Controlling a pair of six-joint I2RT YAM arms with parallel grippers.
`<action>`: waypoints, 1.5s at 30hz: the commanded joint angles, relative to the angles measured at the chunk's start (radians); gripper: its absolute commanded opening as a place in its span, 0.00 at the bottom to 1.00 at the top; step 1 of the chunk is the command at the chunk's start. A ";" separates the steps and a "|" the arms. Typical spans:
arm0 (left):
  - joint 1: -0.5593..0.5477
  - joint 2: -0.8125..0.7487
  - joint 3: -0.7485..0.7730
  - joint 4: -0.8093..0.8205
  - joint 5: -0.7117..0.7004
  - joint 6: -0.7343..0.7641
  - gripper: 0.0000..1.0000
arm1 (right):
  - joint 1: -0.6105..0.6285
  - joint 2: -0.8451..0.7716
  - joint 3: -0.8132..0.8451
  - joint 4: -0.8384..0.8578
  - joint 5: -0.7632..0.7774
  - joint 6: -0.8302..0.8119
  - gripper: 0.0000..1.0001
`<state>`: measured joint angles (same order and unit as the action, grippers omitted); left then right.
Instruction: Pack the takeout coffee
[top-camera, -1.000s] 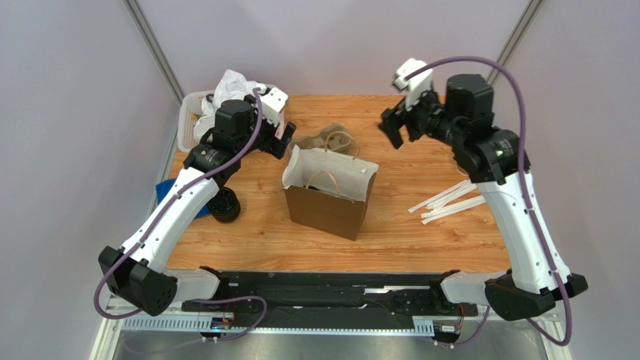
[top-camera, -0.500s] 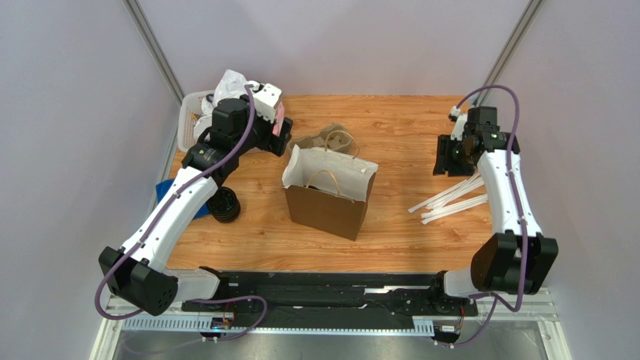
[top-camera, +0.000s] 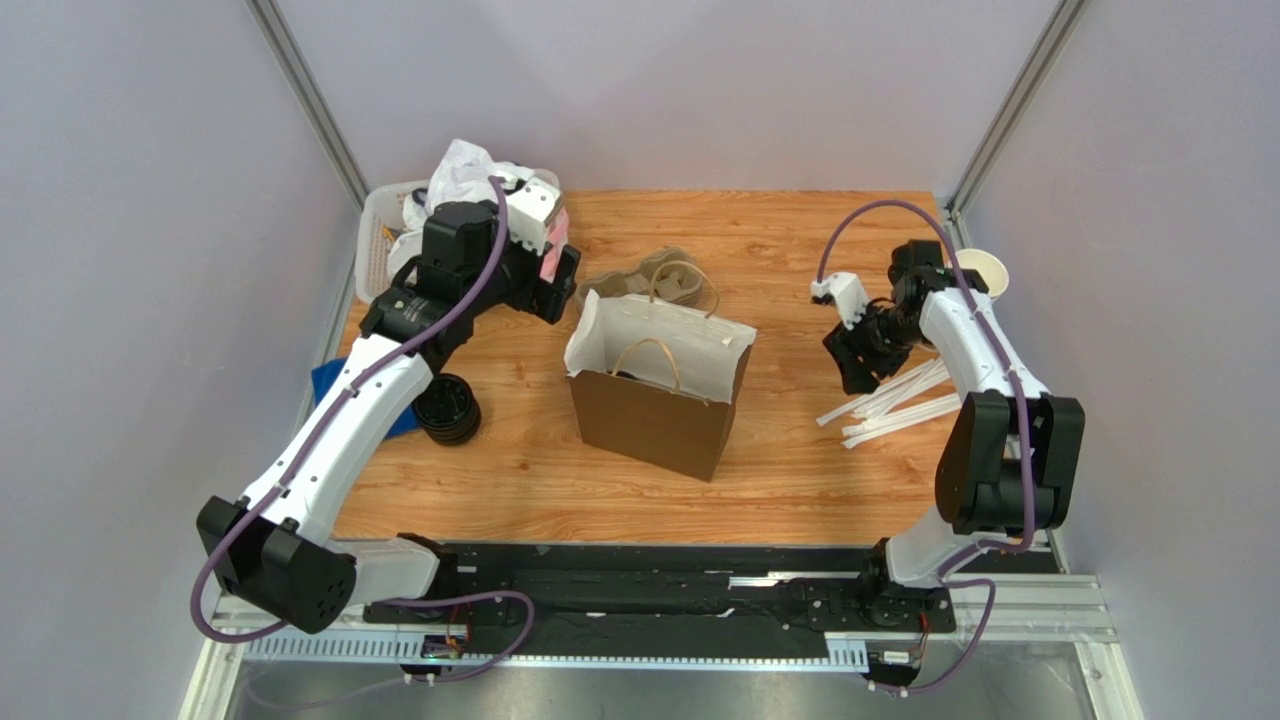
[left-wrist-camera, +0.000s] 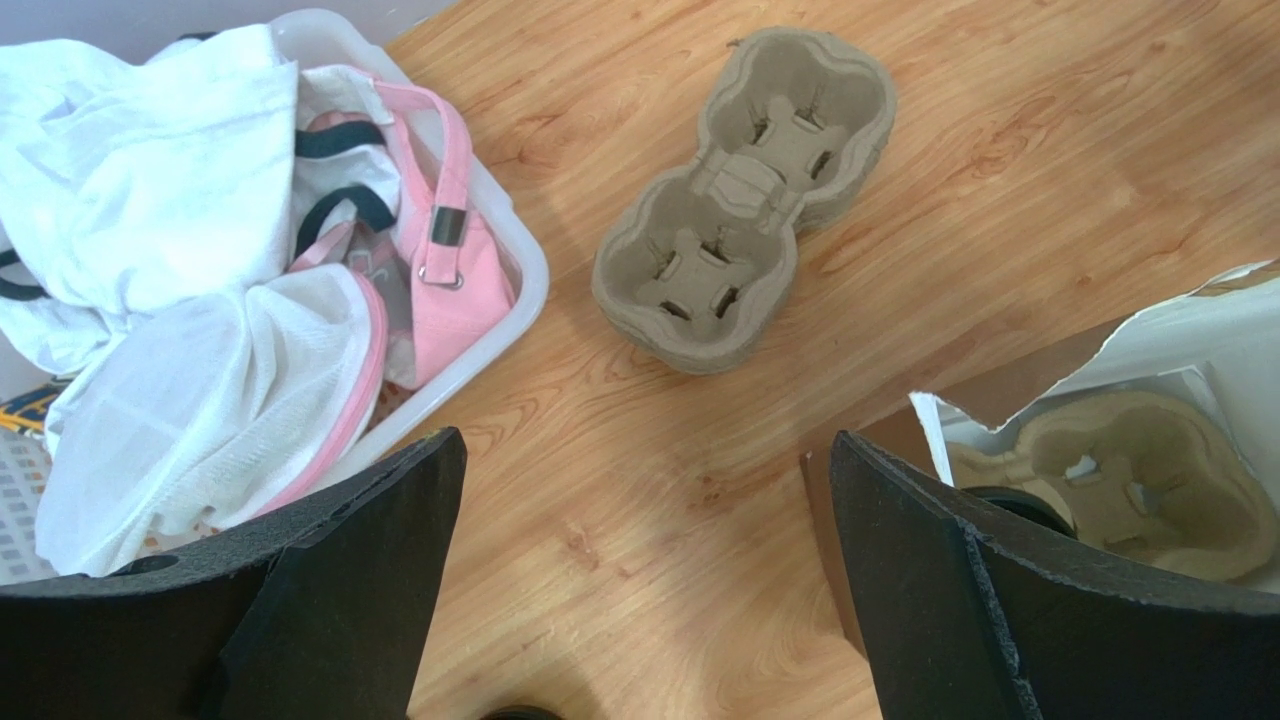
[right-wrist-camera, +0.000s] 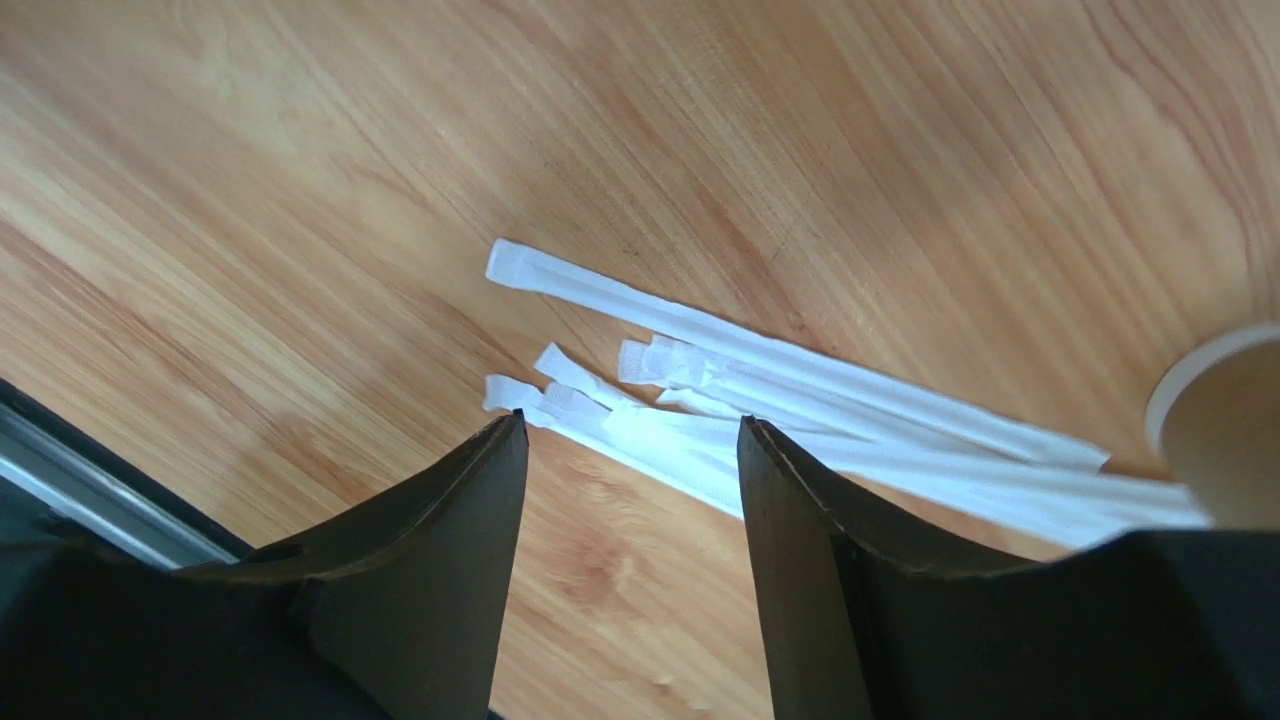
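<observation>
Within the last second the right arm has swung down from high over the upper right of the table (top-camera: 781, 240). We now find the right gripper (top-camera: 846, 342) low at the right side of the overhead view, just over the near ends of the wrapped straws (right-wrist-camera: 812, 405). Its jaws have drawn in from a wider set. In the wrist view they stand partly apart with nothing between them, the straws lying below the gap. A lidless cup (top-camera: 984, 270) sits just beyond the straws at the right edge. The left gripper (left-wrist-camera: 646, 450) has hardly moved: it hangs spread wide and empty in the upper left of the overhead view, between the white bin (left-wrist-camera: 511, 278) and the open paper bag (top-camera: 655, 420).

We cannot make out the takeout coffee for certain in any view. At lower right of the left wrist view a pulp carrier (left-wrist-camera: 1120, 480) sits down inside the bag, with a dark curved edge beside it that may be a lid. A second carrier (left-wrist-camera: 744, 195) lies bare on the table. We judge the cup is probably bagged already and the right arm has turned to fetching a straw
</observation>
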<state>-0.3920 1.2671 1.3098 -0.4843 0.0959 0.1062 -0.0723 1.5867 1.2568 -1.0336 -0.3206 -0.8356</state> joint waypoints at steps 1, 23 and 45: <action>0.005 -0.015 0.023 -0.026 0.022 0.003 0.99 | 0.003 0.058 -0.002 -0.068 -0.044 -0.487 0.59; 0.021 0.044 0.101 -0.148 0.028 -0.034 0.99 | 0.025 0.251 -0.034 0.098 0.003 -0.767 0.59; 0.024 0.061 0.100 -0.151 0.021 -0.049 0.99 | 0.138 0.309 0.065 0.196 -0.037 -0.652 0.04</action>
<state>-0.3767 1.3239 1.3705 -0.6476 0.1139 0.0734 0.0433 1.8778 1.2659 -0.9321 -0.2974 -1.5215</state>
